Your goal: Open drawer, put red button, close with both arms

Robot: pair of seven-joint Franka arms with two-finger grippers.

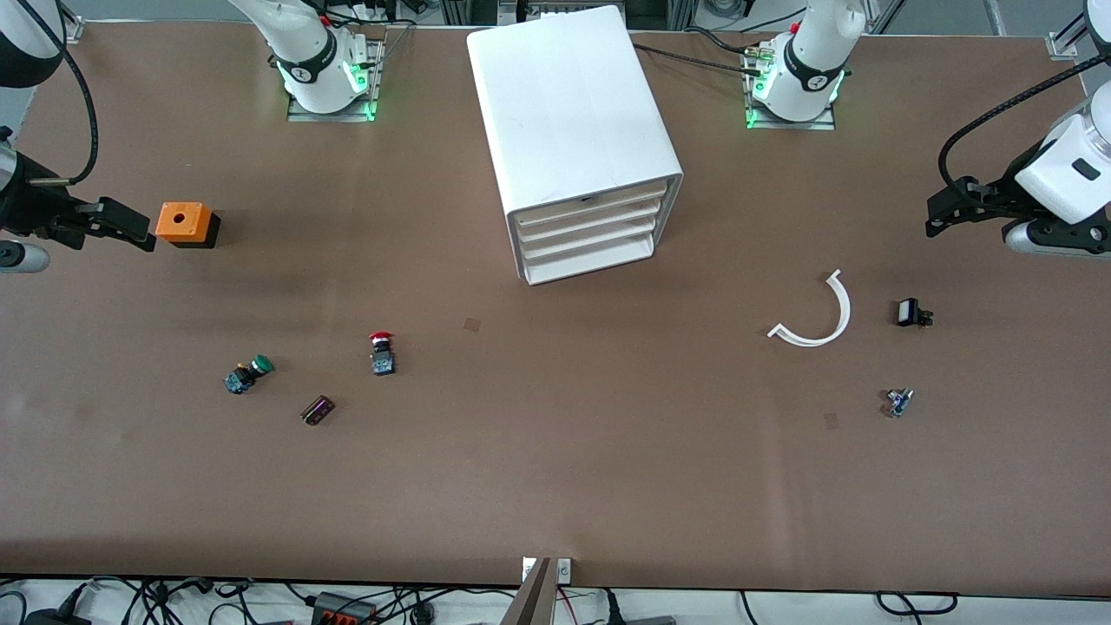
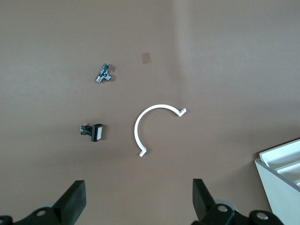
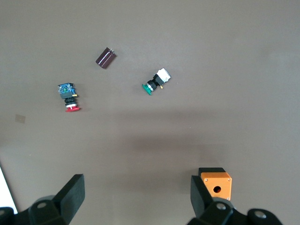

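Note:
The white cabinet [image 1: 573, 121] stands mid-table between the two arm bases, its several stacked drawers [image 1: 590, 234] all shut, fronts facing the front camera. The red button [image 1: 382, 351] [image 3: 70, 98] lies on the table nearer the front camera, toward the right arm's end. My right gripper [image 1: 130, 227] [image 3: 138, 194] hovers open and empty over the table at the right arm's end, beside the orange box [image 1: 185, 224]. My left gripper [image 1: 942, 213] [image 2: 139, 199] hovers open and empty over the left arm's end. The cabinet's corner [image 2: 281, 173] shows in the left wrist view.
A green-capped button [image 1: 249, 374] [image 3: 156, 81] and a small dark block [image 1: 318, 410] [image 3: 106, 57] lie near the red button. Toward the left arm's end lie a white curved strip [image 1: 816, 317] [image 2: 150, 126], a black-and-white part [image 1: 911, 312] [image 2: 92, 132] and a small metal part [image 1: 898, 402] [image 2: 104, 74].

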